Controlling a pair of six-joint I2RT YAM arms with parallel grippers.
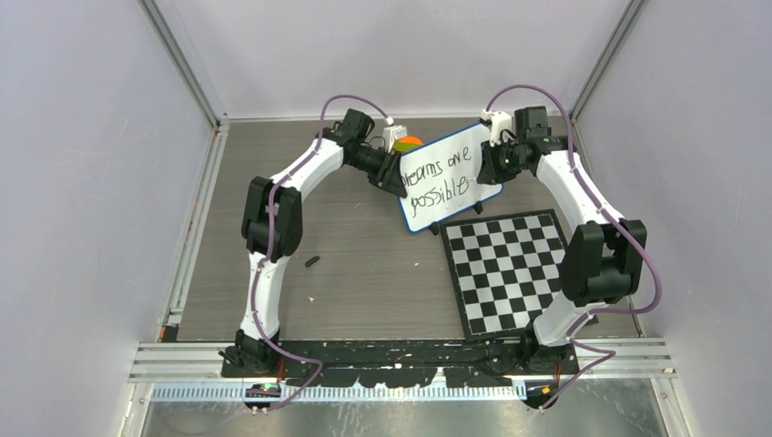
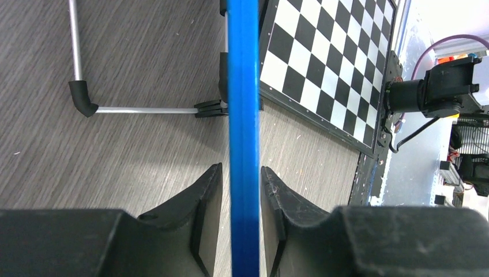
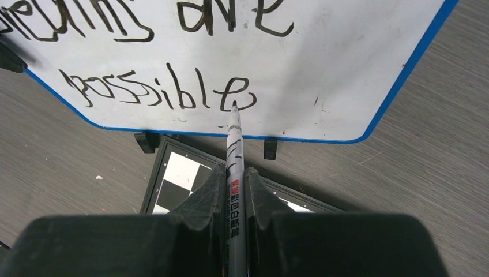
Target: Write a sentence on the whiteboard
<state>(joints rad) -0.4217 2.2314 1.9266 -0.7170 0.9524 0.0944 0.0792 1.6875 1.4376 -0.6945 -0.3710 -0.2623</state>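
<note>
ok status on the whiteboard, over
Left end effector straddling whiteboard rim, jaws slack. Right end effector shut on marker, tip at sentence's last letter. Checkered board alongside, not blocking.

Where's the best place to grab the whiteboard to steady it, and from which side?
Grip the thin blue rim on the whiteboard's left edge, coming from the left, jaws straddling it. The board stands propped up, so that edge is off the table, slim enough for the fingers, and clear of the writing.
</note>
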